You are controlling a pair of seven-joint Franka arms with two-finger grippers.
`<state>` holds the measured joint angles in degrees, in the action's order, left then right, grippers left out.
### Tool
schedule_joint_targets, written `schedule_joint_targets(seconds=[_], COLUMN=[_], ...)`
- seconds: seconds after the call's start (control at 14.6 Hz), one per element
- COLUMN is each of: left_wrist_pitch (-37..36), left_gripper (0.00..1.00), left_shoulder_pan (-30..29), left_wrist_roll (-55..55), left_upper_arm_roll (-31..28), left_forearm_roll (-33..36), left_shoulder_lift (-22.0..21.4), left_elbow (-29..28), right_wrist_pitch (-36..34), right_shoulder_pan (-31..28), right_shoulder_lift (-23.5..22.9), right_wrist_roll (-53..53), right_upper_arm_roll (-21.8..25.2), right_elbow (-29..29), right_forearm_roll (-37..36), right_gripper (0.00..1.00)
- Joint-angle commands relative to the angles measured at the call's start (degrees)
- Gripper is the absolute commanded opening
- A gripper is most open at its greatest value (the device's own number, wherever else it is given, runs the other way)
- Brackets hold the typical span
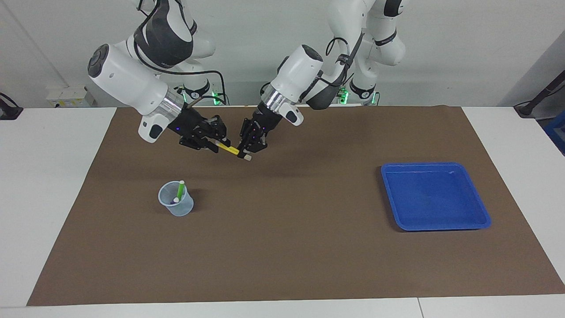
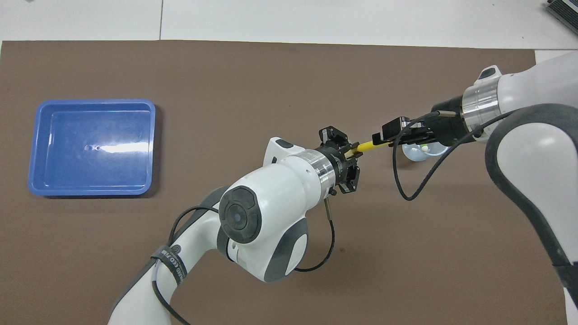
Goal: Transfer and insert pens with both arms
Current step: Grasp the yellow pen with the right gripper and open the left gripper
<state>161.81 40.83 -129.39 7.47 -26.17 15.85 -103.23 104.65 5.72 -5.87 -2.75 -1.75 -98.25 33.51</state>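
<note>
Brown mat (image 1: pixel 282 247): tray (image 1: pixel 435 223), cup (image 1: pixel 176 207).

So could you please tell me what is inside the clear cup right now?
A green pen leans in the cup, beside another pale pen tip; that pen's body colour is unclear.

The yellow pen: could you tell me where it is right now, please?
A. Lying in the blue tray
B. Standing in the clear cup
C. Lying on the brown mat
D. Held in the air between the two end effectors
D: the yellow pen hangs above the mat, spanning from the left end effector to the right end effector.
</note>
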Motion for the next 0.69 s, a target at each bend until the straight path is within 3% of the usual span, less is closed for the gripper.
schedule_joint_targets(seconds=[0.0, 0.21, 0.48, 0.62], left_wrist_pitch=[1.9, 1.9, 1.9, 1.9], left_gripper=[0.0, 0.0, 0.0, 0.0], left_shoulder_pan=[1.1, 1.2, 1.1, 1.1], left_wrist_roll=[-0.5, -0.5, -0.5, -0.4], left_upper_arm_roll=[-1.0, -1.0, -1.0, -1.0], left_forearm_roll=[-1.0, -1.0, -1.0, -0.9], left_shoulder_lift=[-0.6, -0.6, -0.6, -0.6], left_elbow=[-1.4, -1.4, -1.4, -1.3], right_wrist_pitch=[0.7, 0.7, 0.7, 0.7], right_shoulder_pan=[-0.2, -0.2, -0.2, -0.2], right_shoulder_lift=[0.3, 0.3, 0.3, 0.3], right_wrist_roll=[-1.3, -1.3, -1.3, -1.9], right_upper_arm_roll=[-0.2, -0.2, -0.2, -0.2], right_elbow=[-0.2, -0.2, -0.2, -0.2], right_forearm_roll=[0.3, 0.3, 0.3, 0.2], right_gripper=[0.3, 0.12, 0.0, 0.0])
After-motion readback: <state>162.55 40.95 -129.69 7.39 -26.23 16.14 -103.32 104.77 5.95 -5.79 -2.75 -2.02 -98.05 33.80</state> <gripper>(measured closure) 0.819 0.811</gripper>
